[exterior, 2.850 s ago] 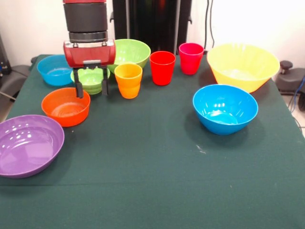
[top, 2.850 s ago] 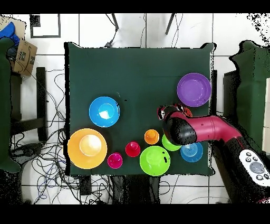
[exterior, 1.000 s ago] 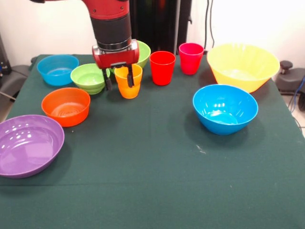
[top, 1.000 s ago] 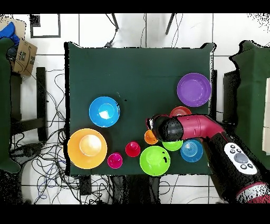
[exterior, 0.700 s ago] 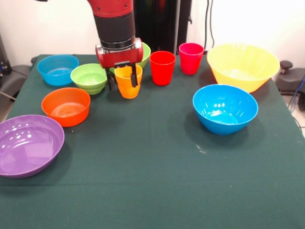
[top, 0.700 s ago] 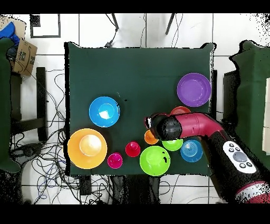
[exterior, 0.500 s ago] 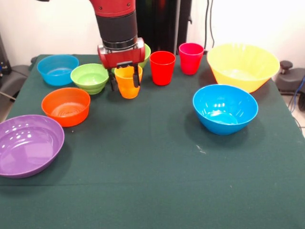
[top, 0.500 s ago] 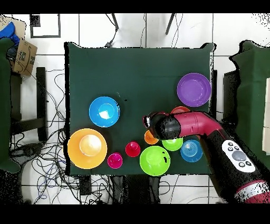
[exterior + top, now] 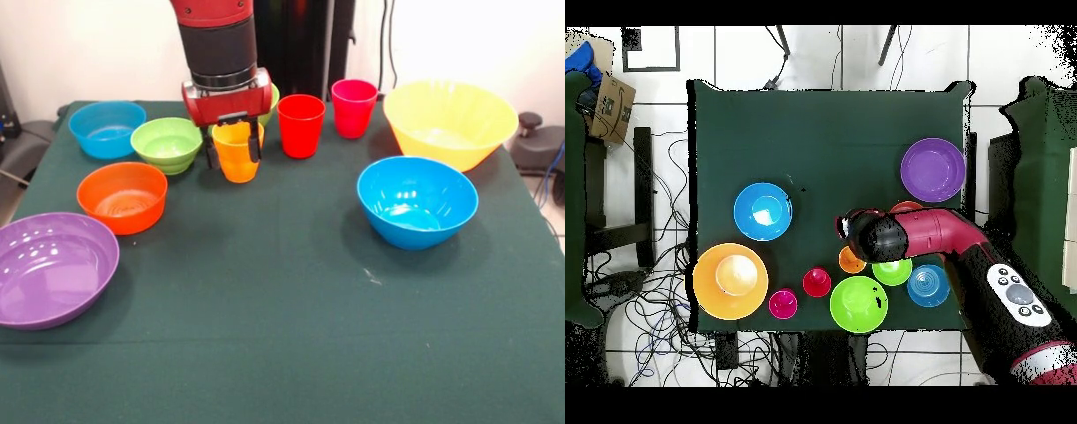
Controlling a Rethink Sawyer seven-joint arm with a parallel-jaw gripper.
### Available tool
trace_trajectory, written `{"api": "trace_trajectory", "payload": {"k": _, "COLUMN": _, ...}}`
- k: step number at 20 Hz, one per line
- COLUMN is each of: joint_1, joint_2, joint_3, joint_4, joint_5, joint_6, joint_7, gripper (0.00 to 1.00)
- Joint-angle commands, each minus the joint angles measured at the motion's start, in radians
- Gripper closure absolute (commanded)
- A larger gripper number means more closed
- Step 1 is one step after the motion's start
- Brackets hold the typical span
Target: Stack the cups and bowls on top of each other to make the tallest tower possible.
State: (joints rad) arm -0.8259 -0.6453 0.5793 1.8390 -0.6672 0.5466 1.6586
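My gripper (image 9: 234,146) hangs over the far middle of the table, its fingers (image 9: 254,141) open in front of the yellow-orange cup (image 9: 237,159). The cup is upright at table level. The red cup (image 9: 301,125) and the pink cup (image 9: 354,107) stand to its right. A small green bowl (image 9: 166,144), a small blue bowl (image 9: 107,128) and the orange bowl (image 9: 122,196) lie to its left. A larger green bowl (image 9: 270,95) is mostly hidden behind the gripper. Every piece stands on its own. In the overhead view the arm (image 9: 925,232) covers part of the cup (image 9: 850,262).
The wide purple bowl (image 9: 53,268) sits at the near left. The large yellow bowl (image 9: 450,122) and a larger blue bowl (image 9: 417,201) sit at the right. The green tablecloth (image 9: 282,336) is bare in the near middle.
The arm has shifted very slightly up and to the right in the front view. The yellow-orange cup stays behind the fingers in about the same spot.
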Motion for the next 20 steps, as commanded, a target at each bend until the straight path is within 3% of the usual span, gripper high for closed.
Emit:
{"api": "trace_trajectory", "payload": {"k": 1, "joint_1": 0.008, "joint_2": -0.003, "joint_3": 0.021, "joint_4": -0.062, "joint_5": -0.036, "joint_6": 0.116, "joint_7": -0.165, "gripper": 0.0}}
{"api": "trace_trajectory", "payload": {"k": 10, "joint_1": -0.037, "joint_2": -0.069, "joint_3": 0.053, "joint_4": -0.071, "joint_5": 0.0, "joint_6": 0.167, "joint_7": -0.2, "gripper": 0.0}}
{"api": "trace_trajectory", "payload": {"k": 16, "joint_1": -0.055, "joint_2": -0.029, "joint_3": 0.06, "joint_4": -0.145, "joint_5": 0.001, "joint_6": 0.222, "joint_7": -0.223, "gripper": 0.0}}
{"api": "trace_trajectory", "payload": {"k": 18, "joint_1": -0.088, "joint_2": -0.013, "joint_3": 0.078, "joint_4": -0.114, "joint_5": 0.026, "joint_6": 0.234, "joint_7": -0.236, "gripper": 0.0}}
{"api": "trace_trajectory", "payload": {"k": 20, "joint_1": -0.118, "joint_2": 0.009, "joint_3": 0.087, "joint_4": -0.088, "joint_5": 0.004, "joint_6": 0.196, "joint_7": -0.247, "gripper": 0.0}}
